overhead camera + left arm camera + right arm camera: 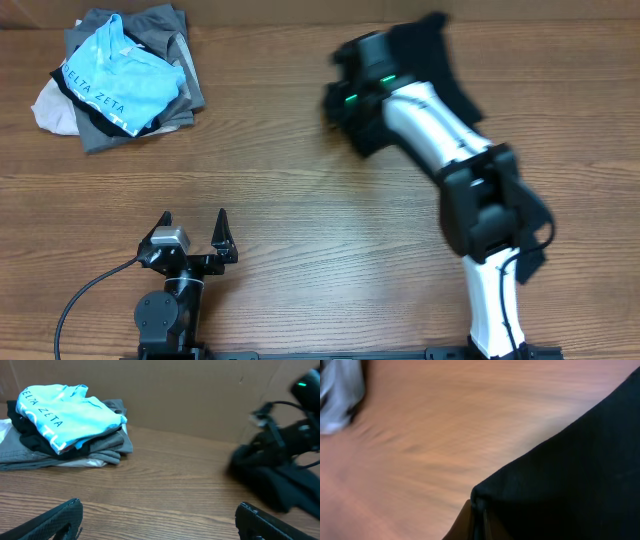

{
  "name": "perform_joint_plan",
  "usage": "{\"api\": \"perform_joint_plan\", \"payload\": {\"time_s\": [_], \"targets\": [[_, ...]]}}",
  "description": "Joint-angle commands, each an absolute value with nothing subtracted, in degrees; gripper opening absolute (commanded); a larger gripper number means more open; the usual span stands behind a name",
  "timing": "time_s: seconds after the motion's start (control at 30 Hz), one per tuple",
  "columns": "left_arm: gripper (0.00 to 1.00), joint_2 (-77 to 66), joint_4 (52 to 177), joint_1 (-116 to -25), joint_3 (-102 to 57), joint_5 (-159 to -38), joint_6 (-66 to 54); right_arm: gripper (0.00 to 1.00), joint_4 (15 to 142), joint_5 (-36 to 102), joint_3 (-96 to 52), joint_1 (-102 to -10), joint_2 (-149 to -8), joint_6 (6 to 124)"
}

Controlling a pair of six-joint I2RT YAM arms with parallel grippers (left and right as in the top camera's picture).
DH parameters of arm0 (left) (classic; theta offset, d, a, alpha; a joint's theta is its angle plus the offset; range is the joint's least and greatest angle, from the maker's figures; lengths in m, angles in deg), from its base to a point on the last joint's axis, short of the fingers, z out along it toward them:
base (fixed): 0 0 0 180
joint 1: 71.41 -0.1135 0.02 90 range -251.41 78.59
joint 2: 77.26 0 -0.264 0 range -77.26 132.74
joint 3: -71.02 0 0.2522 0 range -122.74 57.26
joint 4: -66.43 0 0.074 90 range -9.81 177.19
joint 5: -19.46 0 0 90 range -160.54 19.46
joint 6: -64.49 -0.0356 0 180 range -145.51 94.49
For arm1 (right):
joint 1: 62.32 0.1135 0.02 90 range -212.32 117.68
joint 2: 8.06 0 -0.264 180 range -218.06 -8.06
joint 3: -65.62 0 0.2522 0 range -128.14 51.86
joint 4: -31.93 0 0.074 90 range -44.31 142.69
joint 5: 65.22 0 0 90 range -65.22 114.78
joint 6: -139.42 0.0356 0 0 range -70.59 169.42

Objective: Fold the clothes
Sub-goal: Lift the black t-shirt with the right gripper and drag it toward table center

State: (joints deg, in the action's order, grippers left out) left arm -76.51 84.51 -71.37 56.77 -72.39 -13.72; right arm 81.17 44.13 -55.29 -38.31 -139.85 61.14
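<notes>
Black, soft and crumpled, the T-shirt [445, 60] sits bunched over the far right of the table [300, 200], pinched tight in the right gripper [476, 517]. Left gripper [194, 216] gapes wide, empty, near the front edge. Garment pile [120, 80] far left.

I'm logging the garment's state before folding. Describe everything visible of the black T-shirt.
The black T-shirt is plain, soft-looking dark fabric, bunched rather than spread flat. It is over the far right of the table, apart from the pile of clothes at far left. The right hand is shut on a pinched fold, with cloth draped around the arm's end. Blur hides sleeves, neck and label, and whether any of it rests on the wood.
</notes>
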Motion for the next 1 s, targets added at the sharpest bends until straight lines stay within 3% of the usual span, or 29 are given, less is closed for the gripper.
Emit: {"api": "perform_joint_plan", "payload": {"time_s": [0.0, 0.27, 0.73, 0.77, 0.83, 0.97], "targets": [[1.0, -77.01, 84.53, -71.0, 56.99, -72.43, -14.81, 0.04, 80.91, 43.74, -56.98, -31.03, -139.46, 63.44], [1.0, -77.01, 84.55, -71.0, 56.99, -72.43, -14.81, 0.04, 84.76, 48.28, -56.98, -21.54, -139.43, 64.68], [1.0, -77.01, 84.55, -71.0, 56.99, -72.43, -14.81, 0.05, 93.89, 51.85, -61.74, -13.78, -138.19, 64.44], [1.0, -77.01, 84.53, -71.0, 56.99, -72.43, -14.81, 0.09, 94.31, 51.8, -62.22, -13.46, -138.19, 64.44], [1.0, -77.01, 84.53, -71.0, 56.99, -72.43, -14.81, 0.4, 94.94, 50.42, -63.16, -13.15, -138.17, 64.44], [1.0, -77.01, 84.55, -71.0, 56.99, -72.43, -14.81, 0.54, 97.85, 41.9, -66.4, -13.89, -138.12, 64.46]]}}
